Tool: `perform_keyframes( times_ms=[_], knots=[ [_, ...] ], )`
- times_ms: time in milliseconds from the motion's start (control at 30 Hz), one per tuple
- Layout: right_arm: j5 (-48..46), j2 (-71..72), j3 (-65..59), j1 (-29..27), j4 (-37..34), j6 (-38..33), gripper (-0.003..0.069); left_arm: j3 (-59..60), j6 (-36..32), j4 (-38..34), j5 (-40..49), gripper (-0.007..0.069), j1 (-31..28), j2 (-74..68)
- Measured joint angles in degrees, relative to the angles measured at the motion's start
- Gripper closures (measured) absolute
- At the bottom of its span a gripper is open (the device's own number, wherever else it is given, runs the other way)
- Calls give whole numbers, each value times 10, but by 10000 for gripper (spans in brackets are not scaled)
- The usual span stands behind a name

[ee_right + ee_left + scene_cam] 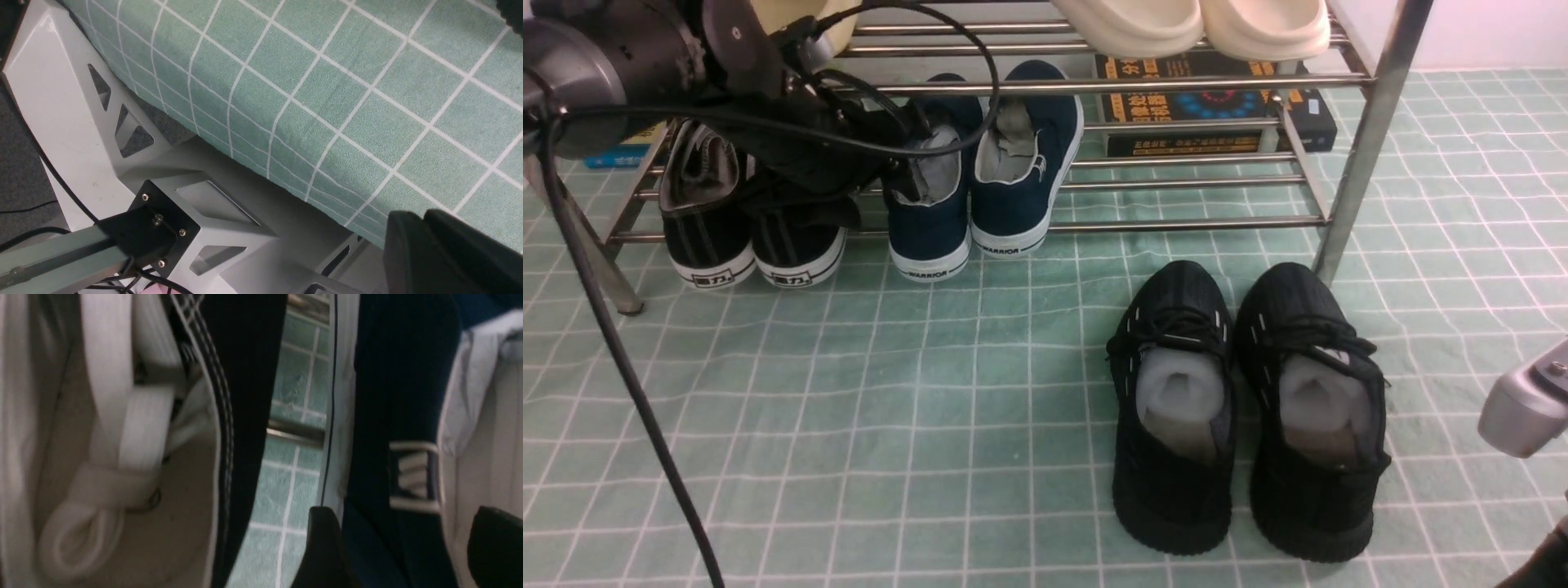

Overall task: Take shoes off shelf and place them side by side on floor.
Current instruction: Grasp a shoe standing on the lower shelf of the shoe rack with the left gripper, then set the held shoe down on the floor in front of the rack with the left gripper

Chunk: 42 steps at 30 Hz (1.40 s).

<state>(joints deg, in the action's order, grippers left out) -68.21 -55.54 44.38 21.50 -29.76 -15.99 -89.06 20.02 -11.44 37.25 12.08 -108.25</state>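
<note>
1. Left gripper stands spread, one finger outside and one inside the side wall of the left navy slip-on.
2. That shoe and the right navy slip-on sit side by side on the shelf's lower tier.
3. Black knit sneakers lie on the floor at 5 o'clock from them.
4. Right gripper hangs over the floor's edge; it is closed.

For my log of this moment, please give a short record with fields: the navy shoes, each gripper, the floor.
navy shoes: side by side on the shelf, lower tier, heels toward the robot
left gripper: open, straddling one shoe's side wall
right gripper: by the floor near edge, away from all shoes
on floor: black knit sneakers
task state: neither navy shoe lifted yet
</note>
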Motion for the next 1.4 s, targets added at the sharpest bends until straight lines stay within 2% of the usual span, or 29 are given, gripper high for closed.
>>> perform_keyframes(
  times_ms=[167, 267, 300, 367, 433, 533, 667, 700, 867, 967, 1100, 1233, 1400],
  knots=[
    [1, 0, 0, 0, 1, 0, 587, -1, 20, -5, -8, 198, 0, -11],
    [1, 0, 0, 0, 1, 0, 587, -1, 37, -27, -20, 328, 0, -18],
    [1, 0, 0, 0, 1, 0, 585, -1, 40, -38, -18, 410, 0, -21],
    [0, 0, 0, 0, 3, 0, 582, -1, 39, -48, -11, 506, 0, -21],
    [-3, 0, 0, 0, 5, 0, 580, -1, 28, -53, 1, 570, -1, -20],
    [-7, 0, 0, 1, 7, 0, 581, -1, 16, -50, 25, 581, -1, -9],
    [-10, 0, 0, 2, 11, 0, 579, -1, 12, -6, 111, 581, -1, 37],
    [-10, 0, 0, 2, 12, 0, 579, -1, 16, 28, 161, 581, 1, 70],
    [-4, 0, 1, 2, 15, 0, 575, 0, 50, 125, 275, 582, 1, 165],
    [-3, 0, 1, 2, 16, 0, 570, 0, 59, 149, 327, 582, 1, 203],
    [0, 0, 1, 2, 17, 0, 566, 1, 52, 146, 336, 582, 1, 231],
    [2, 0, 1, 2, 17, 0, 562, 27, 40, 111, 336, 582, 1, 248],
    [2, 0, 1, 2, 19, 0, 558, 109, 26, 70, 336, 582, 2, 259]
  ],
)
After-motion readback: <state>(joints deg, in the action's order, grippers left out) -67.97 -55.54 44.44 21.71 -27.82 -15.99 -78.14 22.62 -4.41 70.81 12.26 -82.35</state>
